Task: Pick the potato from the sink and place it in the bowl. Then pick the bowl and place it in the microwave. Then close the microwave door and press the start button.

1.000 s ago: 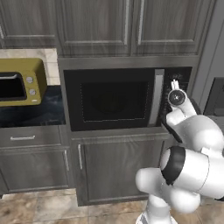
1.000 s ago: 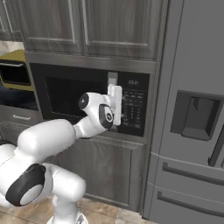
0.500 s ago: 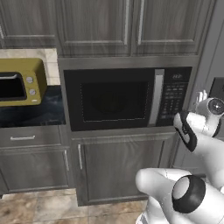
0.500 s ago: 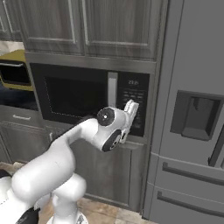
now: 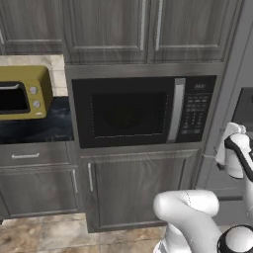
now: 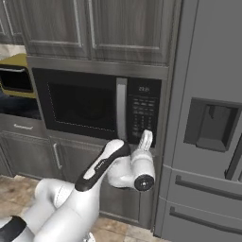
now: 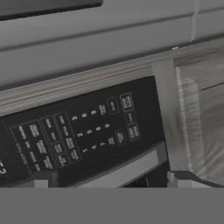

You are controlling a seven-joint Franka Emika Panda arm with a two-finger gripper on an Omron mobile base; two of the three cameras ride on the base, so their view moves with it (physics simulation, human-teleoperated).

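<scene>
The microwave is built in under the wall cabinets. Its microwave door is shut, with the silver handle upright beside the black button panel. My gripper hovers just below the button panel, a little way off it, fingers pointing forward. In the hand view the button panel lies tilted ahead. The gripper is open, its tips far apart with nothing between them. The potato, the bowl and the sink are out of view.
A yellow toaster oven stands on the dark counter at the left. Grey cabinet doors sit below the microwave. A tall grey fridge with a dispenser stands close on the right, next to my hand.
My hand has drawn back from the button panel and dropped lower and to the right. The microwave door stays shut and the gripper stays open.
</scene>
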